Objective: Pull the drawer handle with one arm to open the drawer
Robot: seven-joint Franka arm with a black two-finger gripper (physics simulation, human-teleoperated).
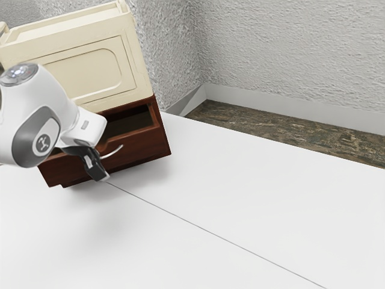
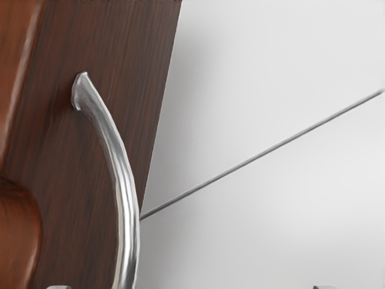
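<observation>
Open reddish-brown drawer (image 1: 144,145), curved silver handle (image 2: 125,186)

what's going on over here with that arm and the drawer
I'm working at opening the reddish-brown drawer under the cream cabinet section. My gripper is right at the curved metal handle on its front, though I can't tell whether it has hold of it. The drawer stands at least partly open, with its dark inside visible behind the front.
</observation>
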